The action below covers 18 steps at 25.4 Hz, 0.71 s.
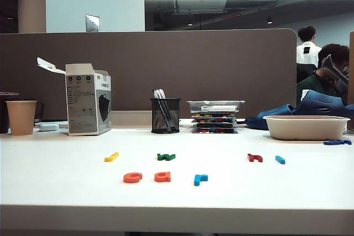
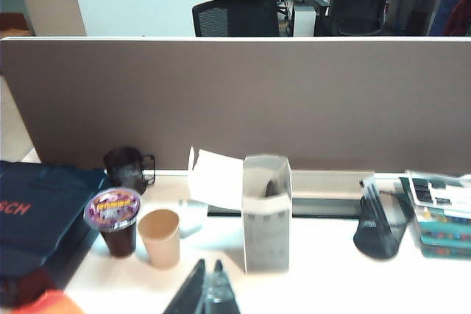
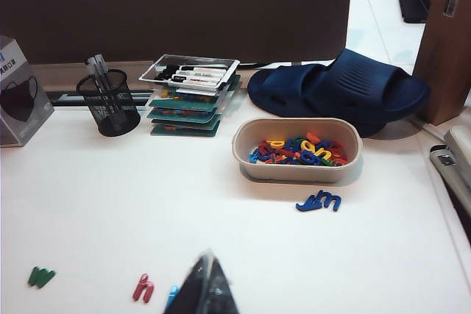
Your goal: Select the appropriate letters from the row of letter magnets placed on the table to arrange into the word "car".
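Observation:
On the white table, the orange-red c, orange-red a and light-blue r lie side by side in a front line. Behind them lie the yellow letter, green letter, dark red letter and blue bar. Neither arm shows in the exterior view. My left gripper is shut and empty, raised and facing the back of the desk. My right gripper is shut and empty, raised high above the table.
At the back stand a paper cup, a grey box, a mesh pen holder, stacked trays and a bowl of spare letters. Dark blue letters lie beside the bowl, blue slippers behind it.

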Each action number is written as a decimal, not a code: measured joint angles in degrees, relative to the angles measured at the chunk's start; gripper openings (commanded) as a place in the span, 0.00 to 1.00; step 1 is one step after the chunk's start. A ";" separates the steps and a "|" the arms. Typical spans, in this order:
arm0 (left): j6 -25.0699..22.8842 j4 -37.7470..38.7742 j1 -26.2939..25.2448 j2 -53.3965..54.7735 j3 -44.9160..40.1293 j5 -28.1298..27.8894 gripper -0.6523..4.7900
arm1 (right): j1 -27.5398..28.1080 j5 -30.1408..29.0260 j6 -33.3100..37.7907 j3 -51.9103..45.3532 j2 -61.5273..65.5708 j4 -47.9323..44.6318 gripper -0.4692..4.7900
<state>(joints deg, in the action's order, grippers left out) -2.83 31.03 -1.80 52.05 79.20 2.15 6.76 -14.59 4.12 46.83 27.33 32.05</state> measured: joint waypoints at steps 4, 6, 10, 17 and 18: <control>-0.20 2.27 -0.02 -10.86 -9.29 -1.18 0.11 | 0.00 -0.46 0.02 -4.02 -4.11 -0.11 0.08; -0.15 1.20 -0.07 -17.42 -13.99 -0.94 0.11 | 0.00 -0.46 0.02 -6.43 -6.45 -1.16 0.08; 2.38 2.60 0.31 -29.57 -23.06 0.28 0.11 | 0.00 -0.44 0.04 -11.54 -12.46 -2.64 0.08; 2.40 4.63 0.31 -40.92 -32.00 -0.81 0.11 | 0.00 -0.66 1.88 -22.29 -23.28 -8.66 0.08; 2.40 4.50 0.31 -43.58 -34.29 -0.74 0.11 | 0.00 -0.66 2.05 -24.06 -25.38 -8.94 0.08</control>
<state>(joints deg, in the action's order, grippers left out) -0.43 35.53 -1.50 8.47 44.91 1.41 6.76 -15.25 6.17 22.76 1.96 23.11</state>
